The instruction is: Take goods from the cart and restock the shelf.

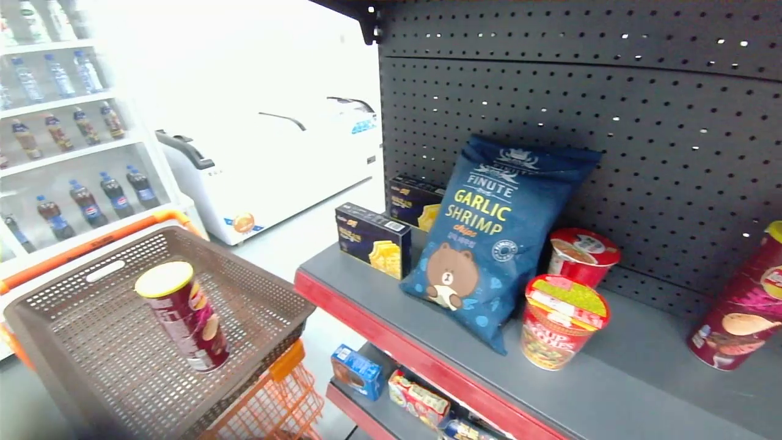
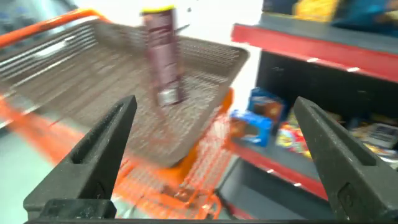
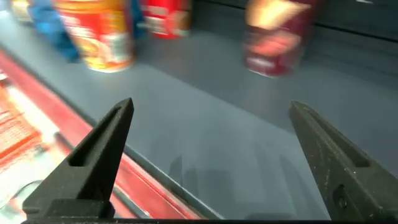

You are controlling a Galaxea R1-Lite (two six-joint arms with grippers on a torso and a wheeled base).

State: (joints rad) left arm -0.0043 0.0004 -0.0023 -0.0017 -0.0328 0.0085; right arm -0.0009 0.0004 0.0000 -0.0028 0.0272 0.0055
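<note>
My left gripper [image 2: 214,106] gapes empty, the chip can [image 1: 182,316] standing beyond it in the cart basket [image 1: 91,305], 9 o'clock from the shelf [image 1: 611,391] that my equally open right gripper [image 3: 211,106] faces.

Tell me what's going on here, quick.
A robot is restocking a store shelf from a cart. Neither hand holds anything. The left hand is open and faces the chip can standing in the brown basket on the cart. The right hand is open above the grey shelf, which carries a matching can, noodle cups and a snack bag.
</note>
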